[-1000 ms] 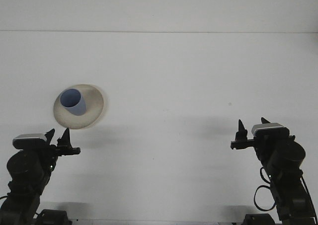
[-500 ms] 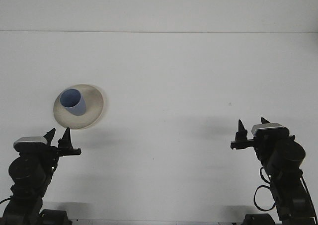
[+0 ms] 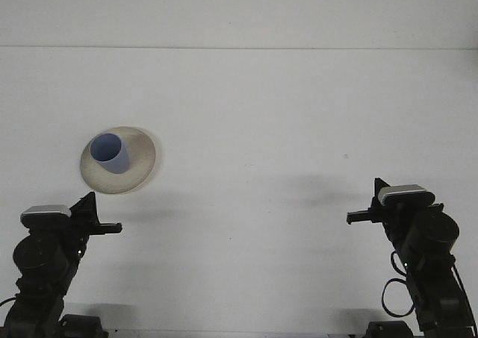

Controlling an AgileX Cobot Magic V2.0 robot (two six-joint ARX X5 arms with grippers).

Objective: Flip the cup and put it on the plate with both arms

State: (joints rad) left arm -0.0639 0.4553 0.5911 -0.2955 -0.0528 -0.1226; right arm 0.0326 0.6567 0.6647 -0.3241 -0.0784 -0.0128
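A blue cup [image 3: 109, 153], likely light, rigid plastic best gripped by its wall, stands mouth-up on a cream plate [image 3: 142, 161] toward the bench's left edge, both grippers clenched, holding nothing.

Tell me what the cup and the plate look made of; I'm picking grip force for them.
The cup looks like plastic: even pale blue, matte, thin wall at its open mouth, though glazed ceramic can't be ruled out. The plate looks like cream ceramic or melamine: smooth, uniform off-white, with a soft sheen on its shallow rim. The picture is too coarse to settle either.
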